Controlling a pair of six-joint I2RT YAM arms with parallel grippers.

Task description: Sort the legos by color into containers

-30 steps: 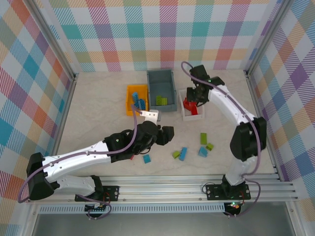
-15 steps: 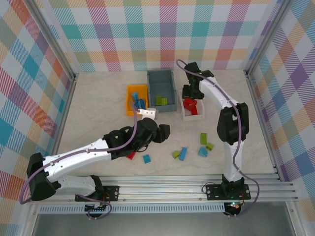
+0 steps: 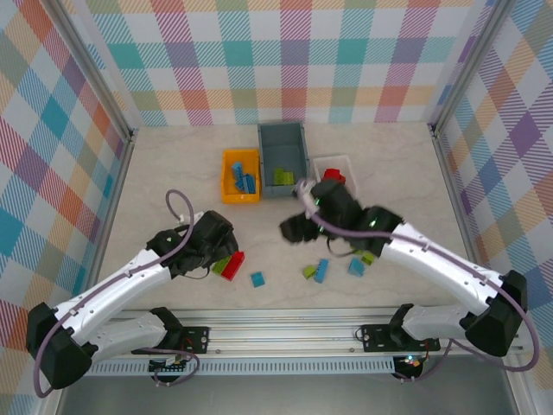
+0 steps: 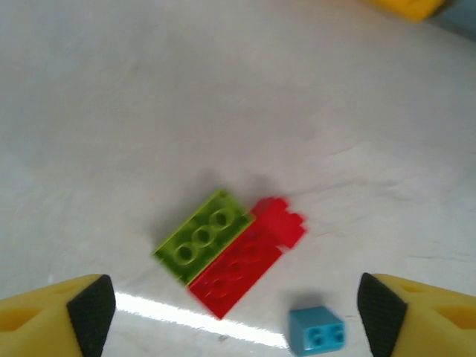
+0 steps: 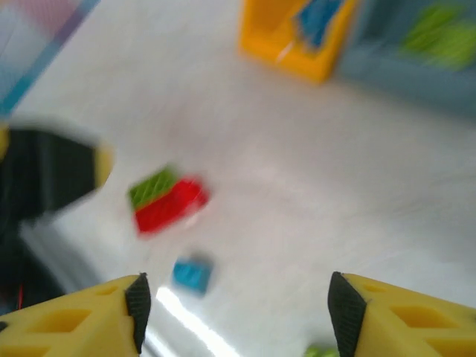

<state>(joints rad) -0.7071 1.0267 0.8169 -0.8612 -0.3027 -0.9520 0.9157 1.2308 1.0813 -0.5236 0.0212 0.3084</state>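
Note:
A lime green brick (image 4: 204,236) and a red brick (image 4: 245,259) lie side by side and touching on the table, with a small light blue brick (image 4: 317,329) close by. My left gripper (image 4: 232,316) hovers open over them, nothing between its fingers. From above, the left gripper (image 3: 216,247) sits just left of the red brick (image 3: 232,264). My right gripper (image 3: 289,229) is open and empty over the table's middle; its blurred wrist view shows the same red brick (image 5: 169,204) and blue brick (image 5: 192,274). More green and blue bricks (image 3: 321,270) lie to the right.
At the back stand the orange-yellow bin (image 3: 228,177) holding blue bricks, the grey-blue bin (image 3: 266,156) holding green ones, and the white bin (image 3: 344,162) holding red. The two arms are close together mid-table. Plaid walls enclose the table.
The right arm swung away from the white bin to the table's middle. The left arm drew back to the left, uncovering the green and red bricks.

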